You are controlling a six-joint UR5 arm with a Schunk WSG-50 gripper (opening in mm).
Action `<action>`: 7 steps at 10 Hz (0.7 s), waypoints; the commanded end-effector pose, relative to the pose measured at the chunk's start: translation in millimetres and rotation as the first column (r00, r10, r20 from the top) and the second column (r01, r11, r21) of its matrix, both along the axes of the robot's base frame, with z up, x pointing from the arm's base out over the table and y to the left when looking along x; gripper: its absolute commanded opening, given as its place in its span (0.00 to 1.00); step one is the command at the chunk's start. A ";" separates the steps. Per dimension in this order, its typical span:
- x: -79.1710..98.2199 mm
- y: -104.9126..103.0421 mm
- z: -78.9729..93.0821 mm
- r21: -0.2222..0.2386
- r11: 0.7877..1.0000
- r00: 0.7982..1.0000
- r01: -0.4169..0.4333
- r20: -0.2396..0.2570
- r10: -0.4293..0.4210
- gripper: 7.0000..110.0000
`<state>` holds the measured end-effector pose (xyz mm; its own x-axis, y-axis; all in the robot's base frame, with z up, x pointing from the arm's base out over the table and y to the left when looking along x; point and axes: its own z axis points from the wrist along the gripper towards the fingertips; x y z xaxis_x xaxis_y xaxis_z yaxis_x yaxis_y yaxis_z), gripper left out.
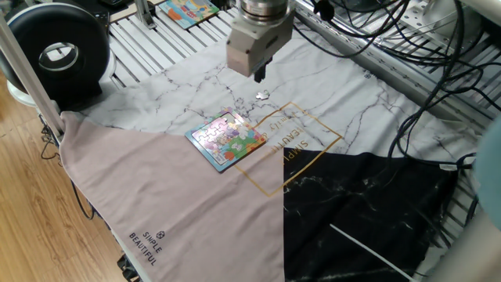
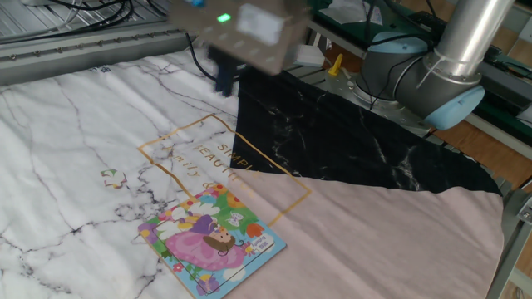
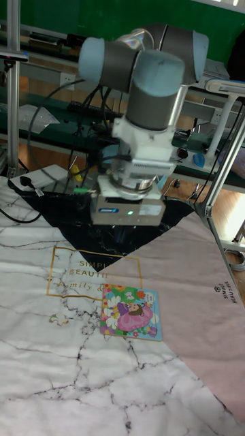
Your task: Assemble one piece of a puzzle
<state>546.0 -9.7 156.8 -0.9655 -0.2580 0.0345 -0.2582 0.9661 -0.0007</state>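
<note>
The piece (image 1: 262,95) is a tiny pale scrap lying on the marbled cloth, also seen in the other fixed view as the piece (image 2: 110,177). The puzzle (image 1: 227,141) is a small blue-rimmed board with a pink and green cartoon picture, flat on the cloth; it also shows as the puzzle (image 2: 212,241) and the puzzle (image 3: 131,313). My gripper (image 1: 258,74) hangs above the cloth, in front of the piece and clear of it. It is motion-blurred in the other fixed view as the gripper (image 2: 224,79). Its dark fingers point down, and the gap between them is unclear.
A second colourful board (image 1: 186,9) lies on the slatted table at the back. A black round device (image 1: 56,55) stands at the left. Cables (image 1: 407,39) run along the right. The cloth has grey marble, pink (image 1: 156,196) and black (image 1: 368,211) areas.
</note>
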 end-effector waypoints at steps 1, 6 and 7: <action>2.5 -46.9 -54.0 0.028 0.995 0.994 -0.092 -0.064 0.093 0.00; 13.0 -78.6 -92.0 -0.012 0.997 0.997 -0.075 -0.002 0.075 0.00; 22.5 -86.0 -92.1 -0.036 0.995 0.995 -0.088 0.043 0.090 0.00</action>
